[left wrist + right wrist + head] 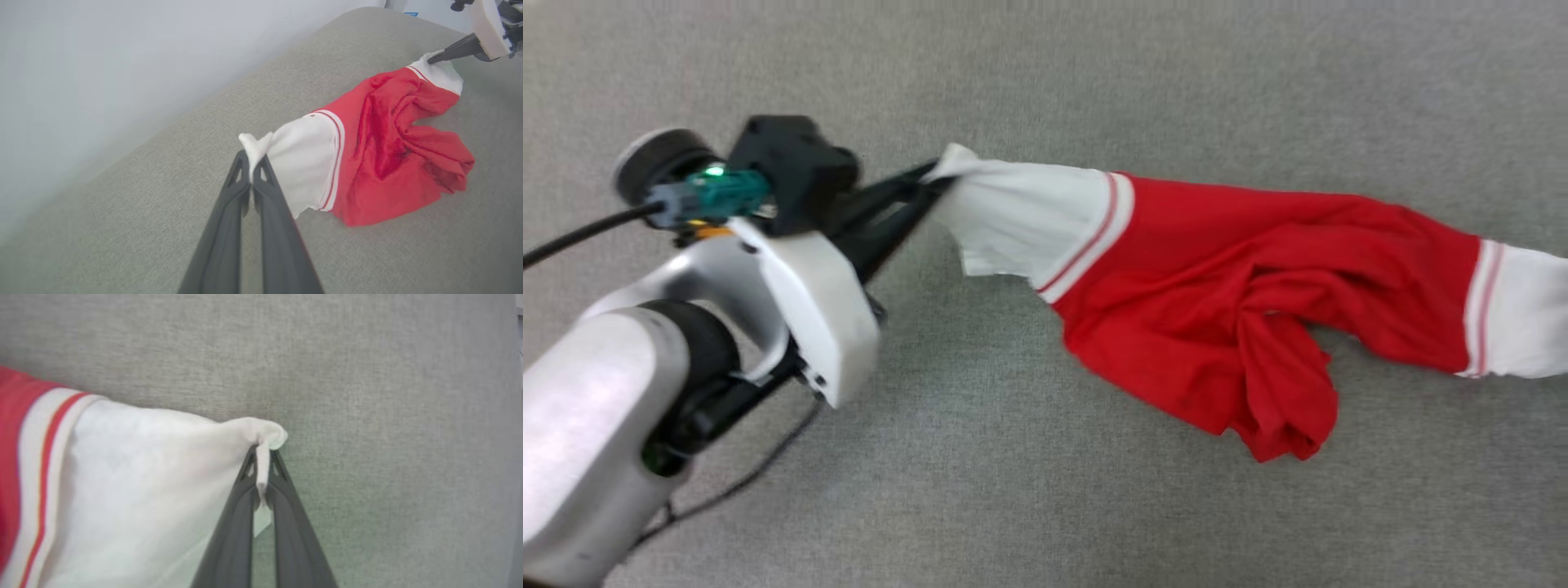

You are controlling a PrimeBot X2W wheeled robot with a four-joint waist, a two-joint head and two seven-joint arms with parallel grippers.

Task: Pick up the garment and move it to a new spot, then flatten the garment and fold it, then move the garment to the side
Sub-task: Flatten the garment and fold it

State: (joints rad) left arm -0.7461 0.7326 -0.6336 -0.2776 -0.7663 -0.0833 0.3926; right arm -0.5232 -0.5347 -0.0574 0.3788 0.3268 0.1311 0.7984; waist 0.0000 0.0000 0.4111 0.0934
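Currently seeing red short-sleeved jersey (1217,269) of thin fabric, white sleeves with red-white stripe trim, pulled out lengthwise over flat grey woven-fabric surface (1013,490). Got left gripper (935,175) pinched tight on tip of one white sleeve. Checked same left gripper (253,163) in left wrist view: small white nub of cloth poking out past the closed dark fingertips. Got right gripper (263,457) nipped down on edge of other white sleeve, thin fold of cloth trapped between its two fingers, rest of that sleeve spreading off to that view's left. Also spotting right gripper (431,60) at top right of left wrist view, tip touching far sleeve. Noting red body bunched and creased between the two sleeves, sagging at the middle into a crumpled lobe; can't tell whether that lobe touches the surface or hangs just above it. Seeing pale wall (102,61) beyond surface's far edge in left wrist view.
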